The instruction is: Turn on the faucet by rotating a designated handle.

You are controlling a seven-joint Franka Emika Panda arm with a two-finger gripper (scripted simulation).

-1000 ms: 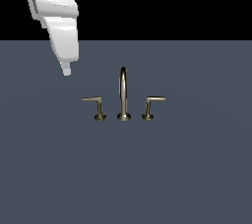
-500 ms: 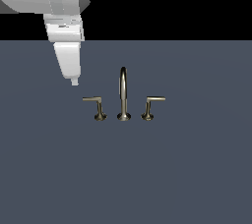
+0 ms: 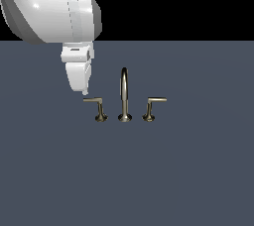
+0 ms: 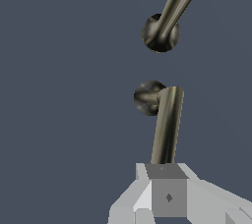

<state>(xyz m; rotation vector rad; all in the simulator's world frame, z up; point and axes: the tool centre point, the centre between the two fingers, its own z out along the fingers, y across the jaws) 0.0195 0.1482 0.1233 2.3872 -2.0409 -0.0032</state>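
One tool (image 3: 85, 91), grip unreadable, hangs over the designated handle (image 3: 97, 107), beside the spout (image 3: 124, 93).

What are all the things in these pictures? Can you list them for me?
faucet spout: one, brushed metal, tall thin arch, in the middle of the set.
designated handle: one, brushed metal, on the exterior view's left of the spout, its flat lever pointing to the exterior view's left.
other handle: one, brushed metal, on the exterior view's right of the spout, its lever pointing to the exterior view's right.
counter surface: one, dark blue-grey, flat, under the whole faucet set.
robot arm: one, white and grey, reaching in from the exterior view's upper left.
gripper: one, white, pointing down, its tip at the outer end of the designated handle's lever; open or shut cannot be told.
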